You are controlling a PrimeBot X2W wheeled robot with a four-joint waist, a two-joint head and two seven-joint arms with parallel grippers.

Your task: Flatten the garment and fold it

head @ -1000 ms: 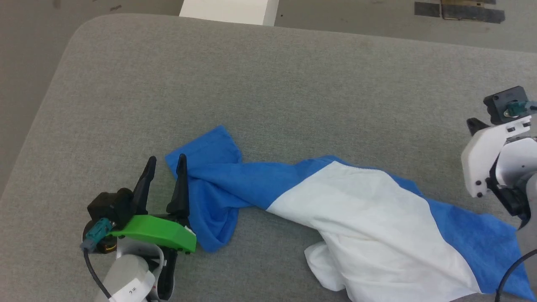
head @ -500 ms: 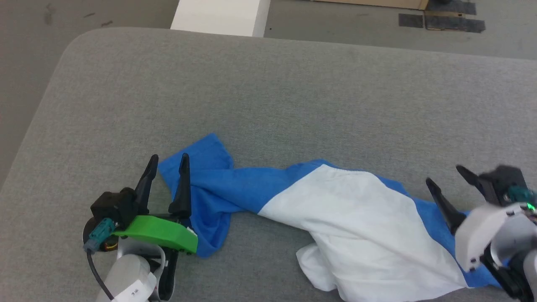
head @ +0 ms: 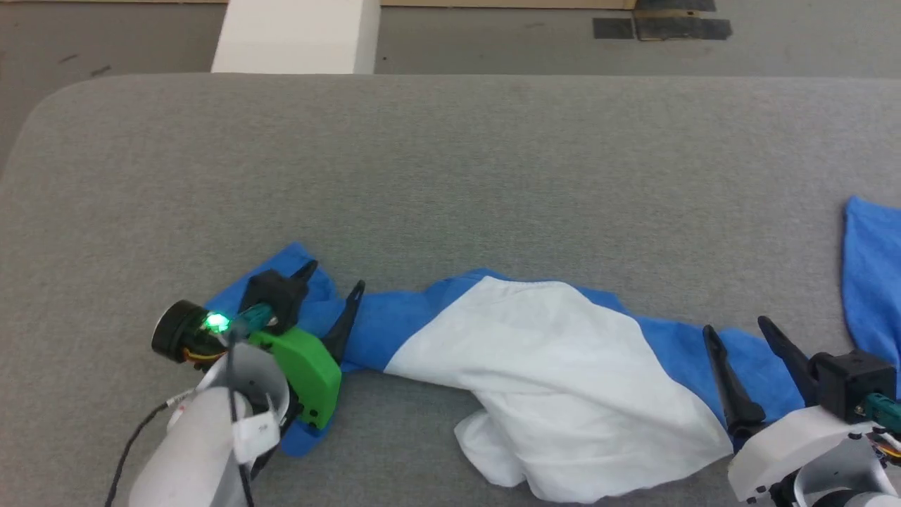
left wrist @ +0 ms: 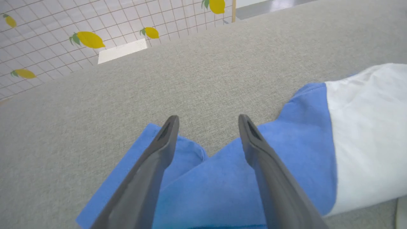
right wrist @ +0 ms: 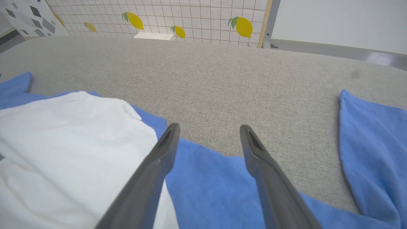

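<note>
The garment (head: 549, 380) lies bunched in a long twisted strip across the near part of the grey table (head: 450, 176), white body in the middle, blue sleeves at both ends. One blue sleeve (head: 873, 282) runs off the right edge of the head view. My left gripper (head: 334, 282) stands open over the crumpled left blue sleeve (left wrist: 216, 184), nothing between its fingers. My right gripper (head: 735, 327) is open above the blue fabric (right wrist: 216, 187) beside the white body (right wrist: 63, 140), holding nothing.
A white block (head: 295, 35) stands on the floor beyond the table's far edge, with dark tape (head: 662, 28) on the floor. A tiled wall with lemon prints (right wrist: 190, 19) shows in the wrist views. Bare grey table stretches behind the garment.
The head camera has turned, shifting the whole picture. My right gripper came down from the right edge to the garment's right blue part and stands open. My left gripper has moved over the left sleeve.
</note>
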